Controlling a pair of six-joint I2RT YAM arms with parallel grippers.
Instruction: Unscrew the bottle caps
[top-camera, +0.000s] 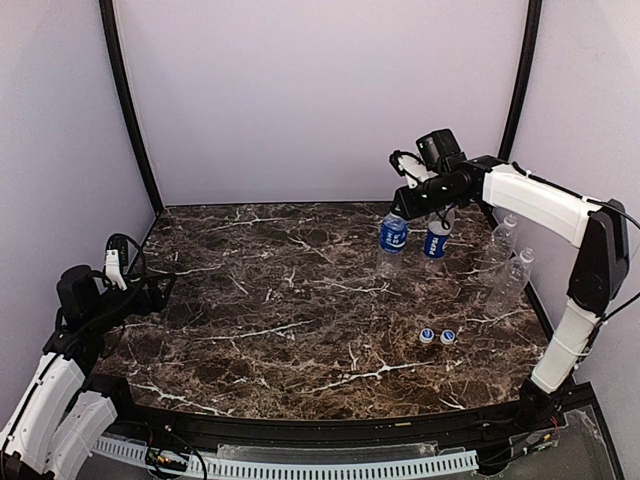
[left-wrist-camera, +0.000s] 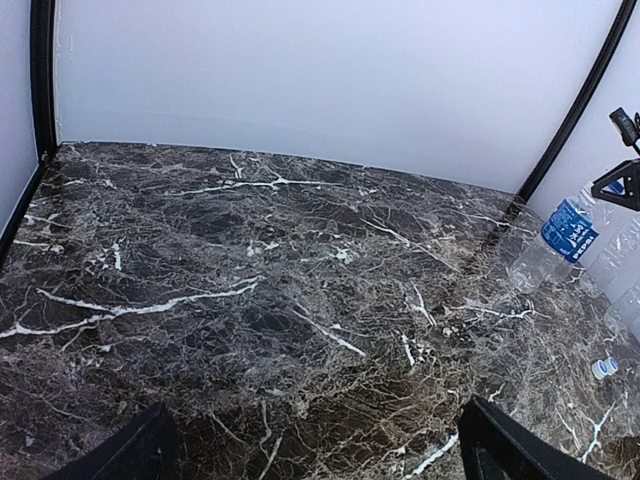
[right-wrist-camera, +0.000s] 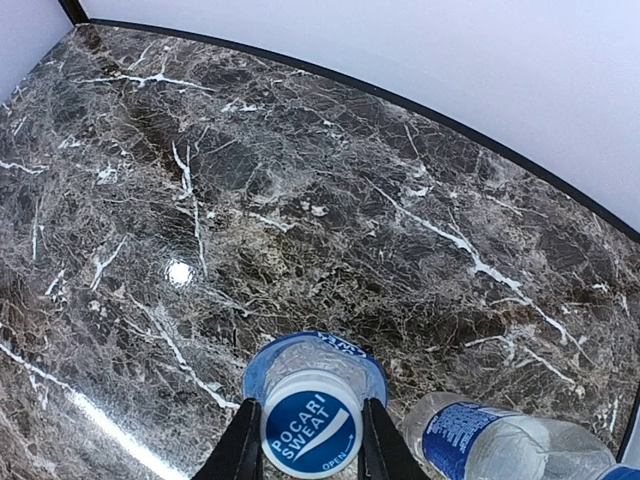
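Observation:
Two blue-labelled bottles stand at the back right, the left one (top-camera: 391, 240) and the right one (top-camera: 436, 242). My right gripper (top-camera: 402, 205) sits on top of the left one. In the right wrist view its fingers (right-wrist-camera: 240, 452) grip both sides of that bottle's white-and-blue cap (right-wrist-camera: 310, 432), and the gripper (right-wrist-camera: 308, 455) is shut on it. The other labelled bottle (right-wrist-camera: 500, 445) shows beside it. Two plain bottles (top-camera: 498, 245) (top-camera: 512, 280) stand at the right wall. Two loose caps (top-camera: 427, 336) (top-camera: 447, 336) lie on the table. My left gripper (top-camera: 150, 288) is open and empty at the far left.
The dark marble table (top-camera: 280, 300) is boxed in by pale walls on three sides. In the left wrist view a labelled bottle (left-wrist-camera: 560, 235) and one loose cap (left-wrist-camera: 603, 368) show far right. My left gripper's fingers (left-wrist-camera: 140, 455) hover well above bare marble.

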